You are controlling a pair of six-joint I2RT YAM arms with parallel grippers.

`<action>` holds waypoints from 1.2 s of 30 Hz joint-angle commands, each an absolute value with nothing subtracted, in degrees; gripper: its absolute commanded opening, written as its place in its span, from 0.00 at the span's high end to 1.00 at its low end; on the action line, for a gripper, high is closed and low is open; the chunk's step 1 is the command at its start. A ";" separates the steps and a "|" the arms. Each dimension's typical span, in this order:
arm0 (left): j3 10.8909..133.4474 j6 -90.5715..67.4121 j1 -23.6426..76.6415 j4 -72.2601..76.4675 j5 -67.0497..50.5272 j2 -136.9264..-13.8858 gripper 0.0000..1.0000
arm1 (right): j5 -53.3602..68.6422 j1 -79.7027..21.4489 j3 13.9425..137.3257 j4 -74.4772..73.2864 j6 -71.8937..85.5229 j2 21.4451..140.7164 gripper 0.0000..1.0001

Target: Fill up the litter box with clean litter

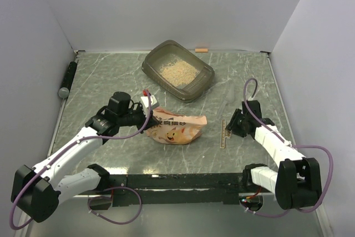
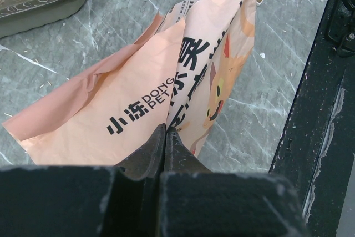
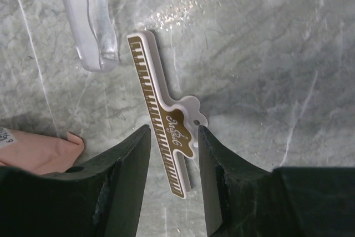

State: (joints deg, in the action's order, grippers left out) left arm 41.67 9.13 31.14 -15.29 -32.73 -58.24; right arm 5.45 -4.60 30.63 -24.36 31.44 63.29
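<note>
The left hand [image 2: 165, 137] is clenched on one edge of the pink bag [image 2: 111, 109], its two fingers pressed flat together with the thin plastic pinched between them. From that grip the bag spreads away across the desk [image 1: 111, 81], lying on its side, creased and fairly flat, the cartoon face and dark lettering turned up. The right hand [image 3: 175, 131] is low over the desk on the other side, its fingers parted and standing astride a slim white-and-gold clip [image 3: 153, 104] that lies flat on the marble; a gap shows on the left finger's side, so the clip is not gripped, and a corner of the bag sits just beside that finger. A clear plastic piece [image 3: 91, 20] lies near the clip's far end; I cannot tell what it is. Further back, well apart from both hands, the litter box [image 1: 166, 49] stands at an angle with the clean litter [image 1: 177, 72] as a pale patch over the middle of its floor, the sloping walls bare. My reading is that some litter is in and the step in hand concerns the clip, probably picking it up. That calls for closing squarely on the thin strip, which lies flush to the desk and may slip or tip, while the left hand holds the bag steady.
</note>
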 commanded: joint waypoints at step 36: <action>44.64 7.38 31.11 -13.09 -33.75 -57.31 0.87 | 9.40 -4.13 33.91 -26.88 27.52 57.06 1.00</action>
